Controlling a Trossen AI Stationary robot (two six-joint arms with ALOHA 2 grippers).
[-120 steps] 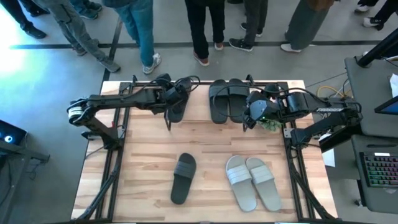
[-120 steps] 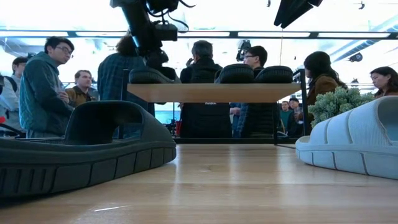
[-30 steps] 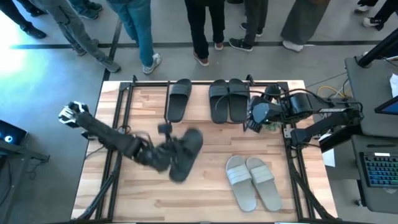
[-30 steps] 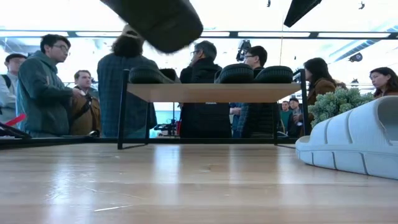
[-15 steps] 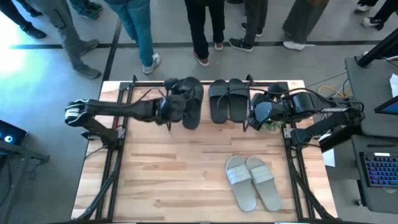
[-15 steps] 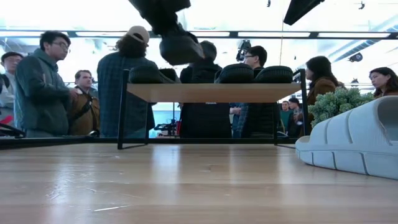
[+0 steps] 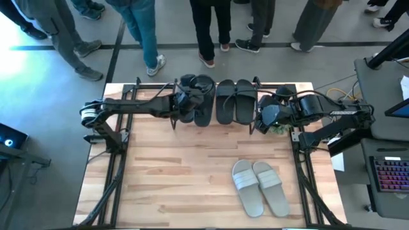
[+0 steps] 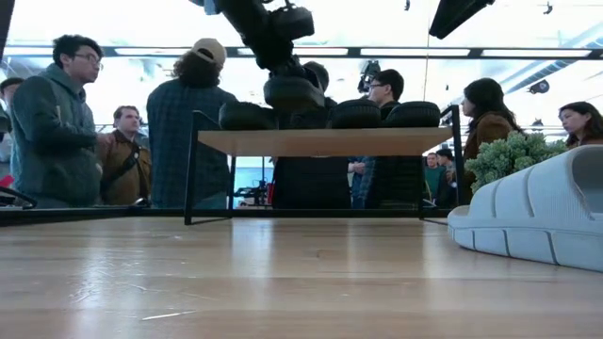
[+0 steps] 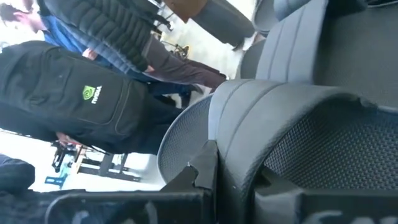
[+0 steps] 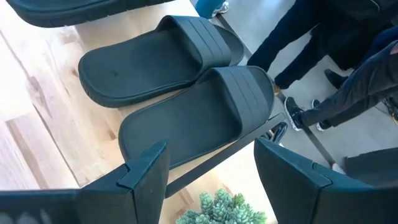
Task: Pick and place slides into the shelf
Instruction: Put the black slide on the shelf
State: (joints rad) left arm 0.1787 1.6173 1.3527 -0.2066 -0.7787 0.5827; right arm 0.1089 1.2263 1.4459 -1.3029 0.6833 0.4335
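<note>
My left gripper (image 7: 184,103) is shut on a dark slide (image 7: 203,102) and holds it over the top board (image 8: 320,141) of the shelf (image 7: 148,93). On that board another dark slide (image 8: 247,115) lies just left of it, partly hidden under the gripper. A dark pair (image 7: 234,101) lies to its right, soles down. Two light grey slides (image 7: 259,186) lie side by side on the table's near right. My right gripper (image 7: 257,121) waits open at the shelf's right end, nothing between its fingers (image 10: 146,168). My left gripper pinches the slide's wide strap (image 9: 239,134) between its two fingers (image 9: 204,169), which come level from the table's left. The slide lies lengthwise near to far, about level, and hangs a little above the shelf's top board (image 8: 294,92).
A small green plant (image 7: 278,128) stands by the shelf's right end, next to my right gripper. Several people stand just beyond the table's far edge. Bare wooden tabletop (image 7: 172,172) spreads over the near left and the middle.
My left gripper has carried the dark slide from above the table's middle toward the far edge and down to the shelf. The slide has turned from slanting to lengthwise. It now hangs between the single dark slide and the dark pair.
</note>
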